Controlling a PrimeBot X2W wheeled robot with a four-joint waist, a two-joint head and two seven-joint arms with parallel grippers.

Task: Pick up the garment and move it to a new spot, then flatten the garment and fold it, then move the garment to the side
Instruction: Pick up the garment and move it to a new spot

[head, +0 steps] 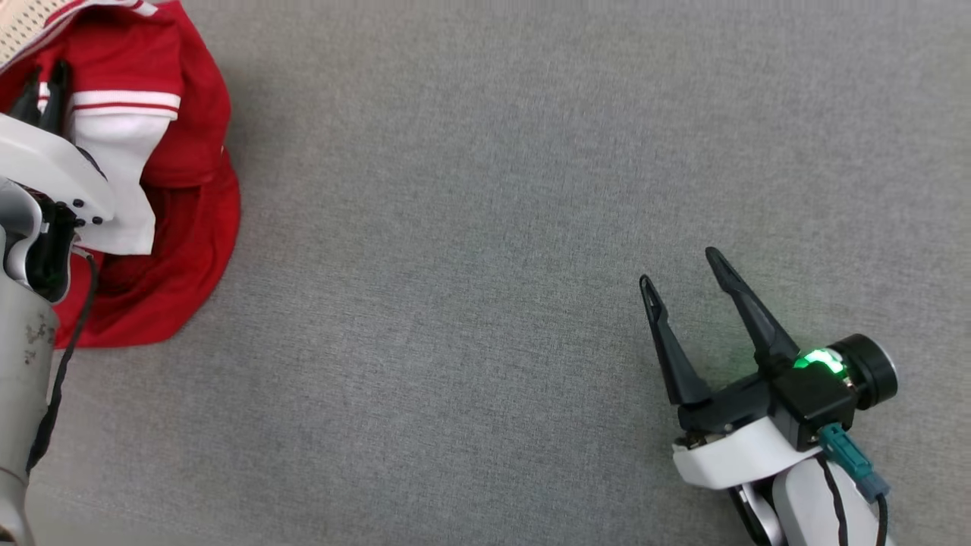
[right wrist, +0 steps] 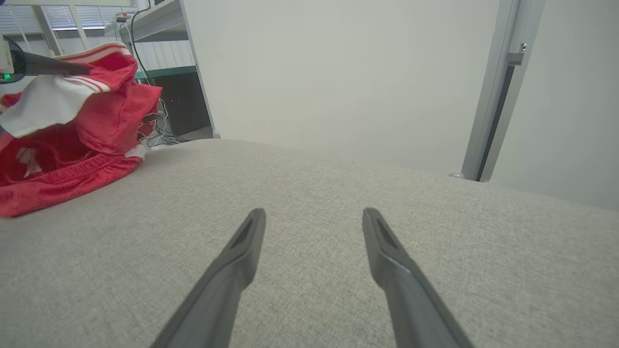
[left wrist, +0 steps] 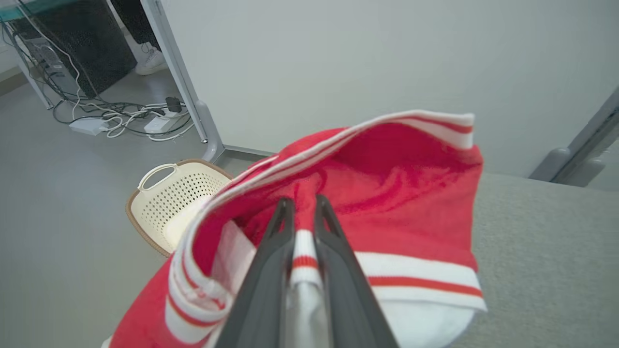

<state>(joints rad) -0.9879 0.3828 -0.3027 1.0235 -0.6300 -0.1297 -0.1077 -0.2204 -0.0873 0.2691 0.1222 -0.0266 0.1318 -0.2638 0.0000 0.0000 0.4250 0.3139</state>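
The right tool has dark tapered fingers, a white shell and a green light. A teal plug carries a black cable.

I see a grey fabric tabletop under even, soft light. Behind it stands a plain pale wall. On the grey floor sit a cream basket (perforated, with a handle) and tangled cables. Window blinds show far off.
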